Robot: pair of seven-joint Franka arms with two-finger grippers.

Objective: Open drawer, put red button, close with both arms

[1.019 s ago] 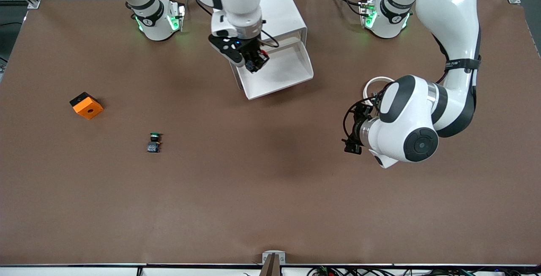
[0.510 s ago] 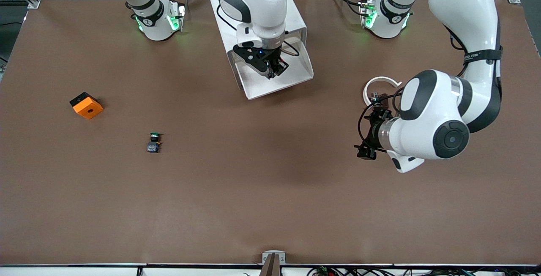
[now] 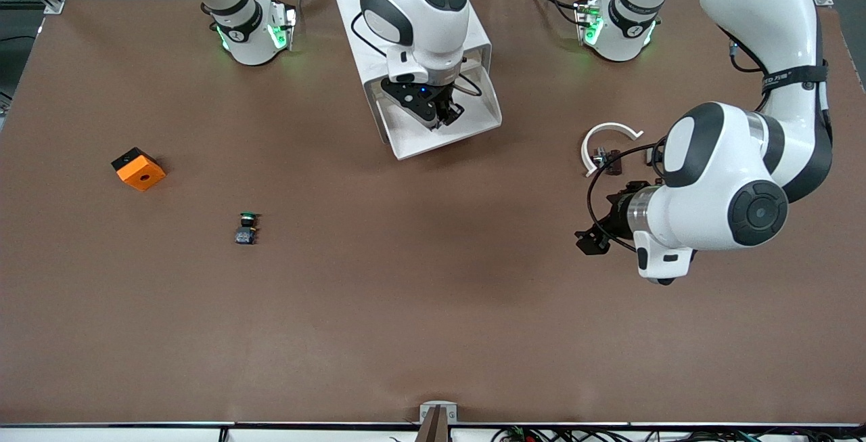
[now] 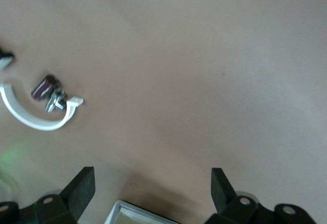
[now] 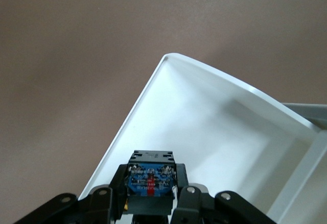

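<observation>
The drawer (image 3: pixel 473 124) stands pulled out of the white cabinet (image 3: pixel 473 29), open and tray-like. My right gripper (image 3: pixel 440 112) hangs over its inside, shut on the red button. In the right wrist view the red button (image 5: pixel 152 179) shows its black-and-blue body between the fingers; its red cap is hidden. The drawer's white floor (image 5: pixel 219 132) lies under the right gripper (image 5: pixel 151 185). My left gripper (image 3: pixel 587 240) is open and empty, high over bare table toward the left arm's end. In the left wrist view the left gripper (image 4: pixel 152 182) has its fingers (image 4: pixel 82 183) wide apart.
A green-capped button (image 3: pixel 247 227) and an orange cube (image 3: pixel 139 169) lie toward the right arm's end. A white half-ring clamp (image 3: pixel 604 137) with a small dark part lies beside the left arm, also in the left wrist view (image 4: pixel 36 124).
My right gripper carried the red button from the drawer's edge to over its inside and came lower. My left arm drew away toward its own end of the table.
</observation>
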